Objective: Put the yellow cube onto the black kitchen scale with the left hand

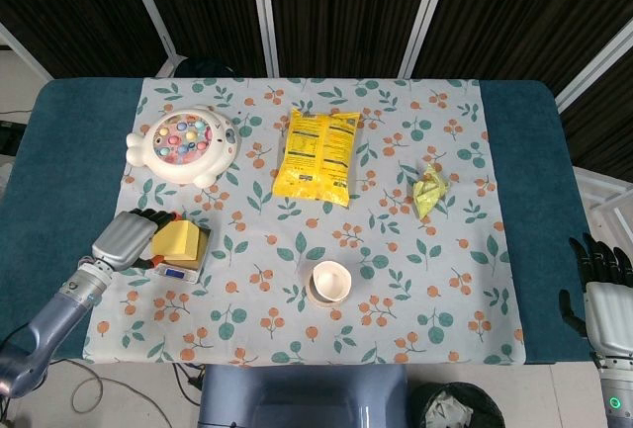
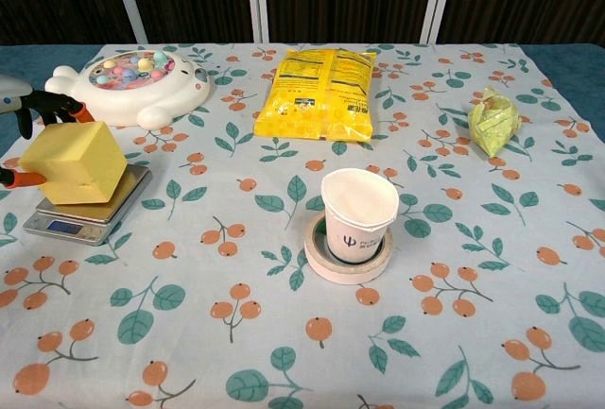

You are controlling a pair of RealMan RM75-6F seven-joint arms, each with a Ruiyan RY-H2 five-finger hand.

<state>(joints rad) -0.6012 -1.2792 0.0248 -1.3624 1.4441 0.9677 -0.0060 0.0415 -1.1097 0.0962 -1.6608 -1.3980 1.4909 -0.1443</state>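
Squarely spongy yellow cube [image 2: 74, 161] atop flat black kitchen scale [image 2: 83, 213]

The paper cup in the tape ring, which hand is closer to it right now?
Left. The left hand grips the yellow cube over the scale, left of the paper cup. The right hand sits off the table's far right edge, farther away.

One yellow cube [image 2: 74, 162], one black kitchen scale [image 2: 78, 213], one fishing toy [image 1: 184, 142], one chip bag [image 1: 317, 154], one paper cup [image 2: 358, 213], one tape roll [image 2: 321, 260], one crumpled green wrapper [image 1: 429, 191].
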